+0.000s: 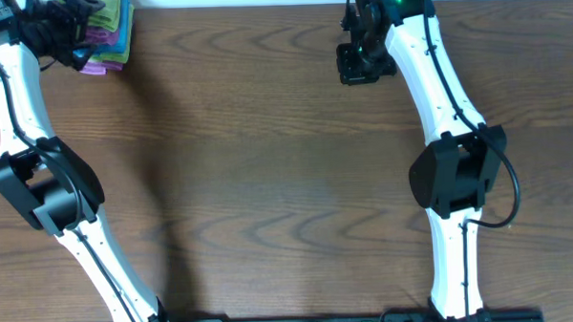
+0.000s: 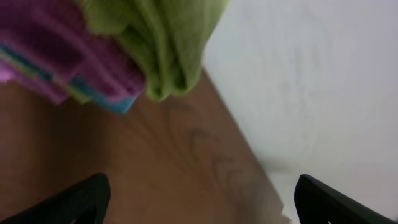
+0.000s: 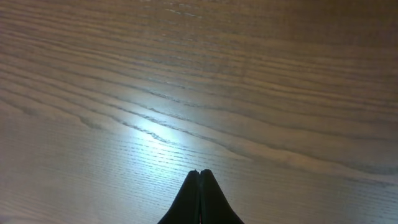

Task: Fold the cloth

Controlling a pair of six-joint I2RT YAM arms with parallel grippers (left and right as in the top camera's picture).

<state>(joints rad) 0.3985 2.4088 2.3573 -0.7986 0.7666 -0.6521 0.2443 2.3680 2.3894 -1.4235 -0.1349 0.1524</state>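
The lime-green cloth (image 2: 161, 37) lies folded on top of a stack of cloths at the table's far left corner (image 1: 117, 12). One fold of it hangs over the stack's edge. Its white tag does not show. My left gripper (image 2: 199, 199) is wide open and empty, a little short of the cloth, with bare wood between its fingers. In the overhead view it sits beside the stack (image 1: 77, 39). My right gripper (image 3: 199, 171) is shut and empty over bare wood at the far middle right (image 1: 364, 63).
A purple folded cloth (image 2: 56, 50) and a blue one (image 2: 118, 102) lie under the green cloth. The table's far edge (image 2: 249, 155) runs close to the stack, with a white surface (image 2: 311, 74) beyond it.
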